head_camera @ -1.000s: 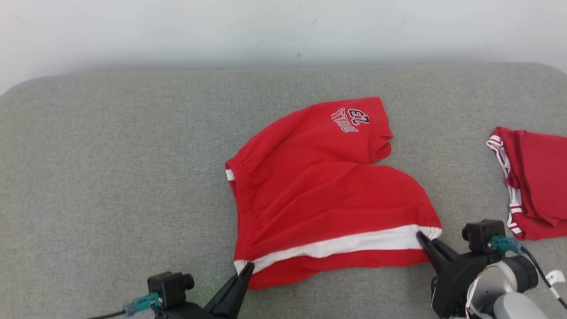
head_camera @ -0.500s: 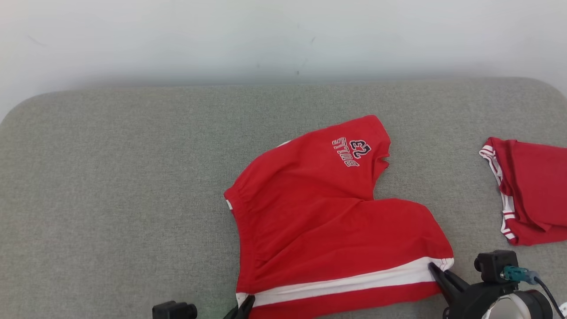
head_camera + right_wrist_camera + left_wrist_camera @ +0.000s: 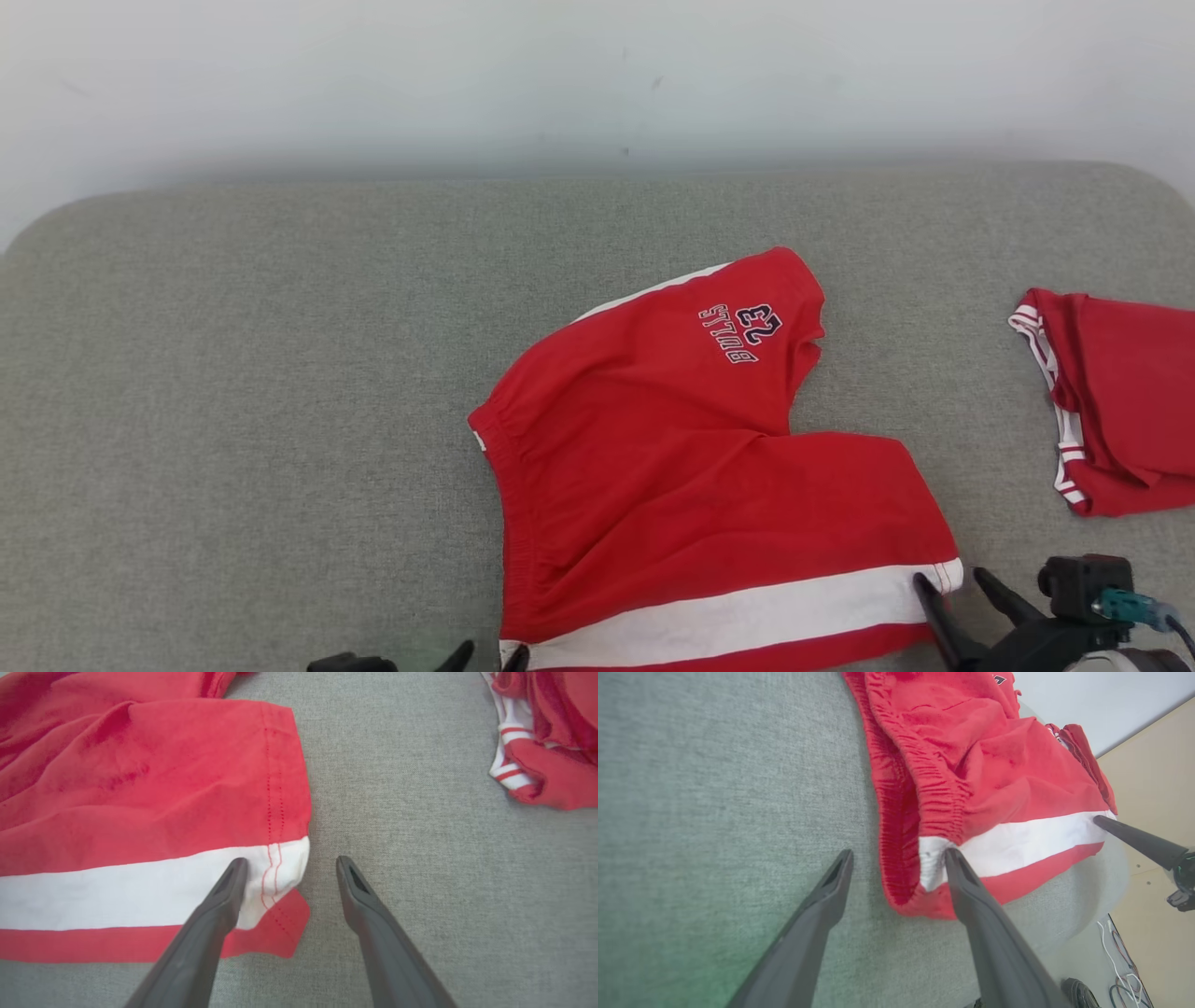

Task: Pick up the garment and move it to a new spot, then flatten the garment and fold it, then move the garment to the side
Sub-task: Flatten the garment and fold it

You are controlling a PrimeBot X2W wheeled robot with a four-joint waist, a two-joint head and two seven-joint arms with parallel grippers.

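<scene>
Releases the shorts (image 3: 691, 485) pinched a second ago, spreads left gripper (image 3: 899, 854) and right gripper (image 3: 290, 860) wide and empty; leaves flattening unfinished, folding and setting aside undone.

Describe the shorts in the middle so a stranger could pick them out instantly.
On the wide grey cushion, look at the middle, toward the front edge, for the red shorts spread out. Unlike the folded red garment at the far right with thin striped trim, they bear a BULLS 23 print and one broad white band.
</scene>
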